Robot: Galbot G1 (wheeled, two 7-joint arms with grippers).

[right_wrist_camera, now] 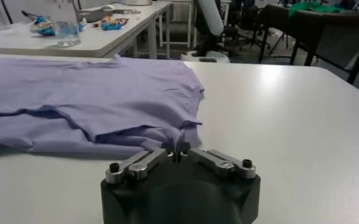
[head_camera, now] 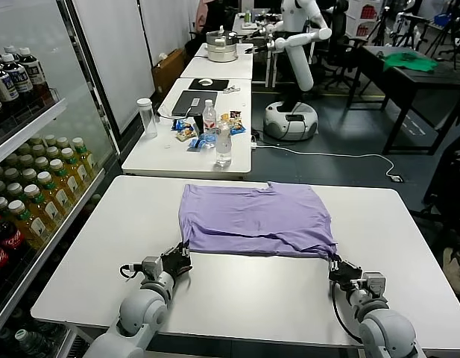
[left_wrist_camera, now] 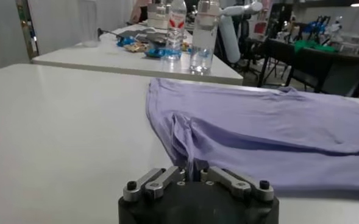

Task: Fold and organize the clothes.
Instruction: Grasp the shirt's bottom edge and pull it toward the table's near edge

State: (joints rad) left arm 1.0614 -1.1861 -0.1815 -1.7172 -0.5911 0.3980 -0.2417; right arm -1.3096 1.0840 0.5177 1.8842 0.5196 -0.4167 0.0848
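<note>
The clothes, a lavender T-shirt (head_camera: 256,220), lie partly folded on the white table (head_camera: 103,246), with the near edge towards me. My left gripper (head_camera: 183,256) is at the shirt's near left corner. In the left wrist view it (left_wrist_camera: 191,171) is shut on a pinched ridge of the purple fabric (left_wrist_camera: 270,131). My right gripper (head_camera: 335,262) is at the near right corner. The right wrist view shows it (right_wrist_camera: 180,152) shut on the hem of the shirt (right_wrist_camera: 88,97). Both grippers rest low on the tabletop.
Behind the shirt stands a second table (head_camera: 151,153) with water bottles (head_camera: 223,142), a laptop (head_camera: 194,102) and snacks. Shelves of drink bottles (head_camera: 36,201) line the left side. Another robot (head_camera: 293,67) and a dark table with a green cloth (head_camera: 410,61) stand farther back.
</note>
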